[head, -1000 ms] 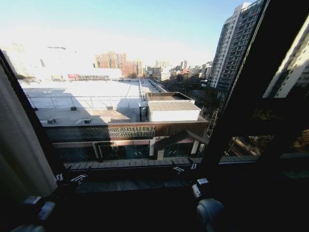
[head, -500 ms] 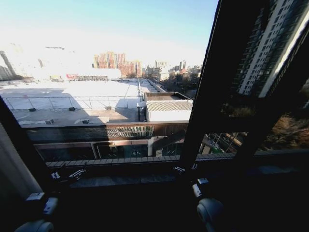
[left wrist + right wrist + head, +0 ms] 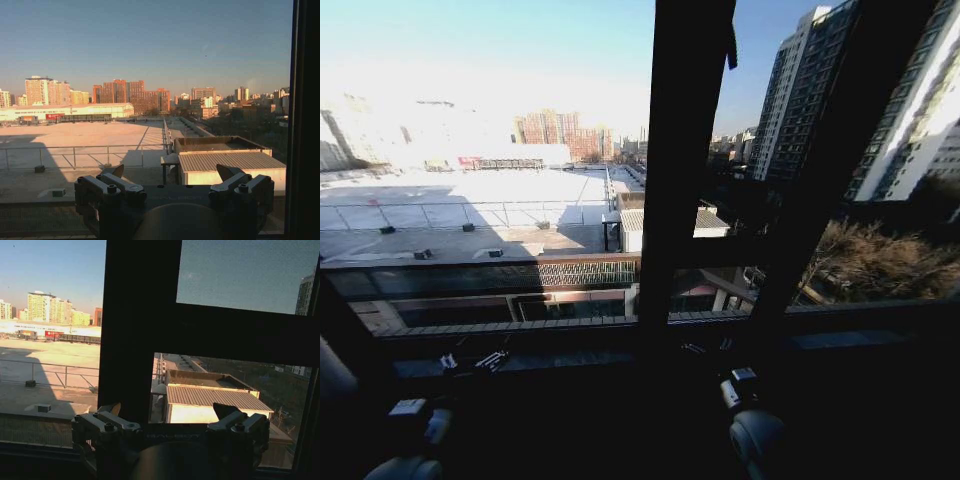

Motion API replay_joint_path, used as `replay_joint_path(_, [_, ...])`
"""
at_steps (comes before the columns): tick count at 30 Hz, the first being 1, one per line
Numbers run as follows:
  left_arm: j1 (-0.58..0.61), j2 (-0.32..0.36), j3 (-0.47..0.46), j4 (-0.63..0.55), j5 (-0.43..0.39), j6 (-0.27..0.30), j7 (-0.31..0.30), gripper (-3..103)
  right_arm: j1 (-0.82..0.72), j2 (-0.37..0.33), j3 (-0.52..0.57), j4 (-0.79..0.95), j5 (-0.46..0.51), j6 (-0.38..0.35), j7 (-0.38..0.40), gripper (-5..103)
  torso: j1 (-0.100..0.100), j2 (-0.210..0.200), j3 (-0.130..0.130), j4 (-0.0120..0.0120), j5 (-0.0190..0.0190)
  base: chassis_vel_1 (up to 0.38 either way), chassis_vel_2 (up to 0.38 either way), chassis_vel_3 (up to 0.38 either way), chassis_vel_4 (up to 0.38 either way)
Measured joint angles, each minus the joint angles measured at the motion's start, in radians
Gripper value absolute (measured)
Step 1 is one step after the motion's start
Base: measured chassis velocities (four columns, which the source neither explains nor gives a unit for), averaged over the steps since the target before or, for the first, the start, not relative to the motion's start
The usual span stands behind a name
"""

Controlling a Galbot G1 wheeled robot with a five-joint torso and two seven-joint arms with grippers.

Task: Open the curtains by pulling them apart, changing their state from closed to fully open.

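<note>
A pale sliver of the curtains [image 3: 332,372] shows at the lower left edge of the head view, beside a dark slanted frame bar. The glass ahead is uncovered, with roofs and towers outside. My left gripper [image 3: 472,361] is held low before the sill; in its wrist view the left gripper [image 3: 172,172] stands open with nothing between its fingers [image 3: 118,171]. My right gripper [image 3: 708,347] is low at the centre, in front of the thick frame bar. Seen from its wrist, the right gripper [image 3: 169,410] is also open and holds nothing.
A thick dark vertical frame bar [image 3: 685,150] stands mid-window, and a second slanted frame bar [image 3: 840,160] is to its right. The dark window sill [image 3: 620,355] runs across just beyond both grippers. A horizontal crossbar [image 3: 240,332] joins the frame.
The whole head view has swung to the right: the frame bar slid from the right side to the middle, and the curtain at the left slid almost out. Both arms hold the same pose.
</note>
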Motion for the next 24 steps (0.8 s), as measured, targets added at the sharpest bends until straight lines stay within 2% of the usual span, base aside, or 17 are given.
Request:
replay_joint_path(12, [0.005, -0.003, -0.004, 0.001, 0.001, -0.001, 0.029, 100, 0.002, 0.005, -0.002, 0.001, -0.002, -0.006, 0.001, 100, 0.000, 0.000, 0.000, 0.0000, 0.0001, -0.235, -0.445, 0.238, 0.462])
replay_joint_path(18, [0.008, -0.014, -0.005, -0.001, 0.007, -0.002, 0.034, 100, 0.004, 0.003, 0.000, -0.011, -0.002, -0.006, 0.001, 100, 0.000, 0.000, 0.000, 0.0001, 0.0010, -0.106, -0.423, 0.102, 0.426])
replay_joint_path(20, [0.006, -0.019, -0.005, -0.007, 0.014, -0.002, 0.034, 100, 0.010, -0.001, 0.001, -0.016, -0.001, -0.005, 0.001, 100, 0.000, 0.000, 0.000, 0.0001, -0.0009, -0.026, -0.393, 0.037, 0.395])
replay_joint_path(24, [0.001, -0.029, -0.004, -0.012, 0.027, 0.000, 0.033, 100, 0.015, -0.010, 0.005, -0.024, 0.004, -0.004, 0.001, 100, 0.000, 0.000, 0.000, 0.0001, 0.0000, 0.010, -0.338, 0.009, 0.340])
